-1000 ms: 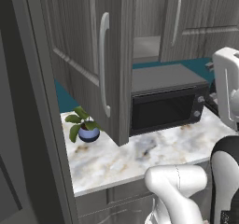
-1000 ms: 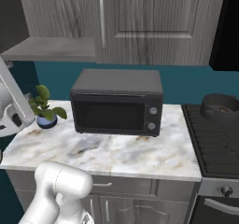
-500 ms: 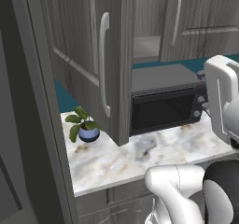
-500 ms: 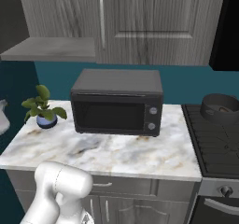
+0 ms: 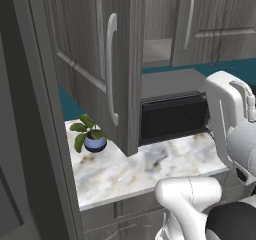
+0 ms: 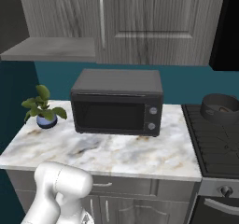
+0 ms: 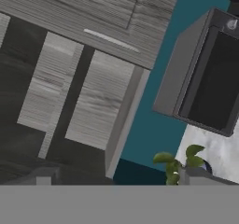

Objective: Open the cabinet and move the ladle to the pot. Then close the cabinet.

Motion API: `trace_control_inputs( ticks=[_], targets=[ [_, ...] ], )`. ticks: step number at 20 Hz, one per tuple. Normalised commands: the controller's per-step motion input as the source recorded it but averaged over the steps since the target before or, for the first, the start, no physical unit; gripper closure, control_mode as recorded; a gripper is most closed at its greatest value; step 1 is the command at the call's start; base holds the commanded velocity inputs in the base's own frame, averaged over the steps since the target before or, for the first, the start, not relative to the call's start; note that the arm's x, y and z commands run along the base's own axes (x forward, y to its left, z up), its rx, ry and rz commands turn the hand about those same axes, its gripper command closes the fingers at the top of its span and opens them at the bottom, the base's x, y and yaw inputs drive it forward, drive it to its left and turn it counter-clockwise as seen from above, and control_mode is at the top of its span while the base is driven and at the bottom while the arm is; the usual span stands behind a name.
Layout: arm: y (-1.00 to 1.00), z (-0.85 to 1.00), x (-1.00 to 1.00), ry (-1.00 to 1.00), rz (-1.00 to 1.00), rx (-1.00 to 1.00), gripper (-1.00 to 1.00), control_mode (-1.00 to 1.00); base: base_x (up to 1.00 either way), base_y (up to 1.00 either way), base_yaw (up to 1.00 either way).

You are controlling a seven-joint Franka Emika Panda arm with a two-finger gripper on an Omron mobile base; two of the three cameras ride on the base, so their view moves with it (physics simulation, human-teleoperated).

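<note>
Your gripper (image 7: pixel 112 181) stands released, jaws wide, grasping nothing. In the hand view the open cabinet (image 7: pixel 88 97) lies at twelve o'clock ahead, shelves bare as far as visible; the ladle cannot be made out. The cabinet door (image 5: pixel 95 64) hangs swung out over the table (image 6: pixel 107 153). The pot (image 6: pixel 220 107) sits on the stove at three o'clock of the microwave (image 6: pixel 116 101), well apart.

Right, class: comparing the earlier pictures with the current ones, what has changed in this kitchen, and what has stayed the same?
The arm swung lower and further left in the left base view. Nothing was taken hold of or let go: the gripper stays open and empty. The cabinet door stays open; the microwave, plant and pot have not moved.
</note>
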Motion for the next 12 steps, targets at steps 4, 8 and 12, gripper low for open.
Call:
trace_control_inputs(
  ticks=[4,8,12],
  targets=[
    [0.33,-0.11,-0.25,0.0,0.0,0.0,-1.0,-1.0,0.0,0.0,0.0],
    [0.33,-0.08,-0.29,0.0,0.0,0.0,-1.0,-1.0,0.0,0.0,0.0],
    [0.31,-0.16,-0.25,0.0,0.0,0.0,-1.0,-1.0,0.0,0.0,0.0]
  ],
)
